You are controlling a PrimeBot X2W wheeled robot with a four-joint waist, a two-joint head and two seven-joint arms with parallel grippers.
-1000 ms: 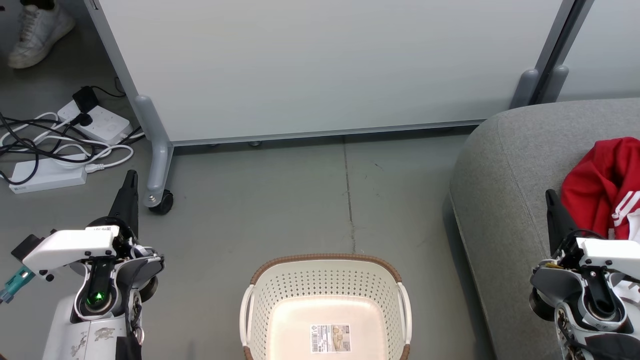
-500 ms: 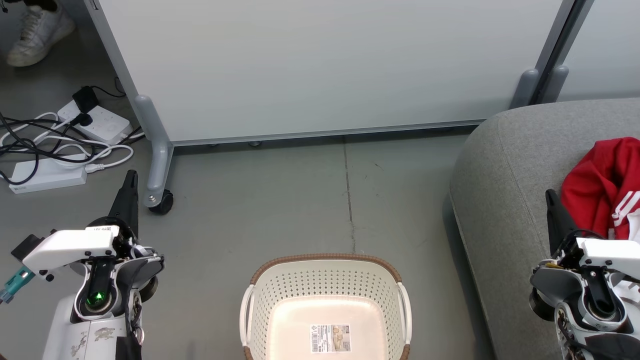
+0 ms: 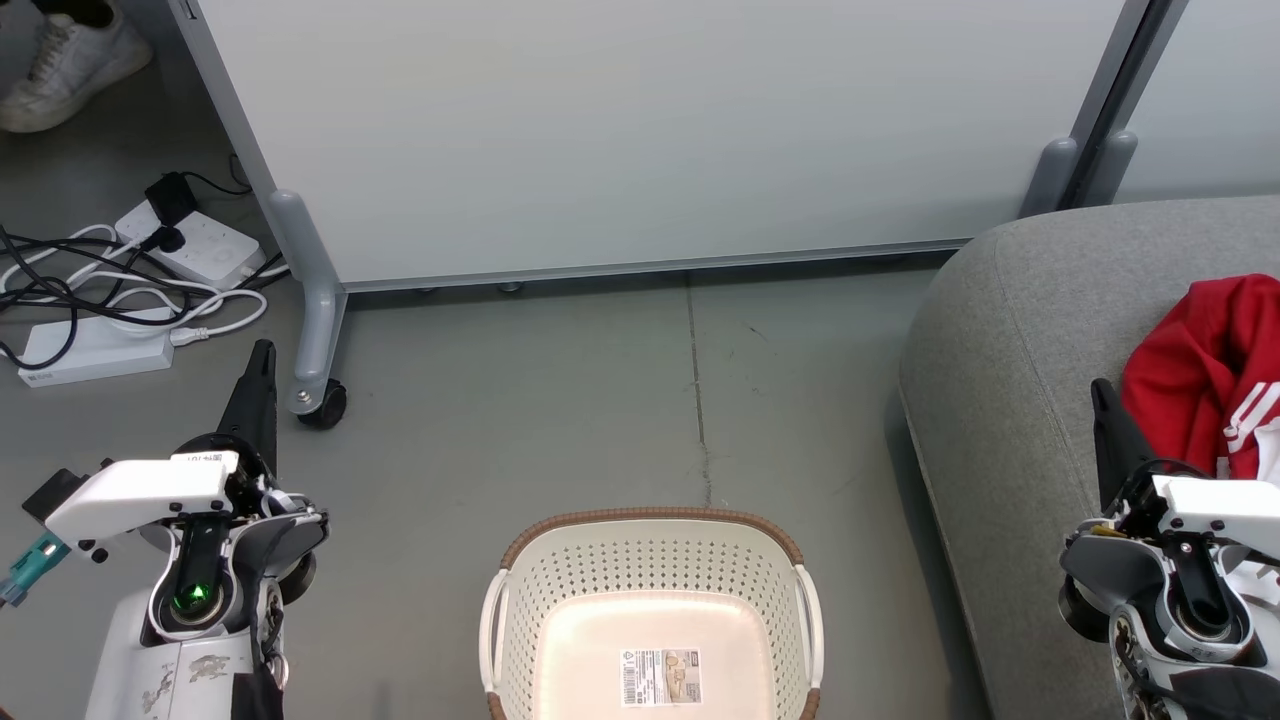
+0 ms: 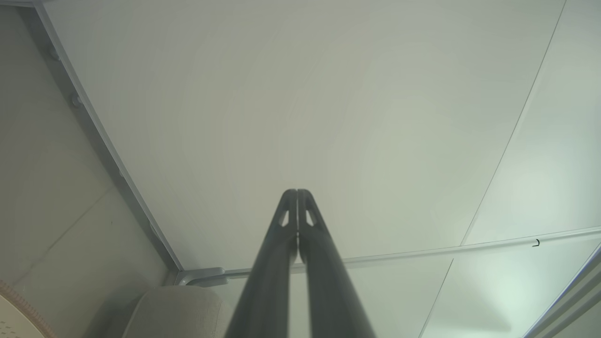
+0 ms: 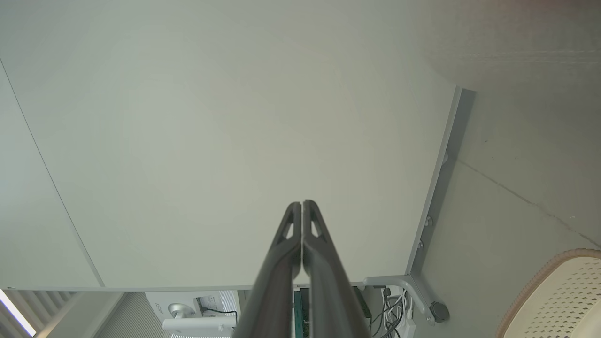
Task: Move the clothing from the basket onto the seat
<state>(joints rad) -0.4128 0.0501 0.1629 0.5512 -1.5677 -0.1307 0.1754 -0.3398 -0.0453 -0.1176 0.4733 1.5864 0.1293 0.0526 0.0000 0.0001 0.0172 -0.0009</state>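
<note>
The cream perforated basket (image 3: 650, 560) with a brown rim stands on the floor at the bottom centre, holding nothing but a barcode sticker on its bottom. Red clothing (image 3: 1205, 370) with white stripes lies on the grey seat (image 3: 1010, 360) at the right. My left gripper (image 3: 262, 352) hovers over the floor at lower left, fingers pressed together and empty, as in the left wrist view (image 4: 297, 192). My right gripper (image 3: 1098, 388) is over the seat's edge beside the clothing, shut and empty, as the right wrist view shows (image 5: 302, 203). The basket's rim (image 5: 540, 281) also appears there.
A white partition panel (image 3: 650, 130) on wheeled grey legs (image 3: 315, 330) stands behind the basket. Power strips and tangled cables (image 3: 120, 290) lie on the floor at far left. A person's white shoe (image 3: 65, 60) is at the top left corner.
The person's shoe at top left has shifted slightly to the left. Both arms, the basket and the clothing stay where they were.
</note>
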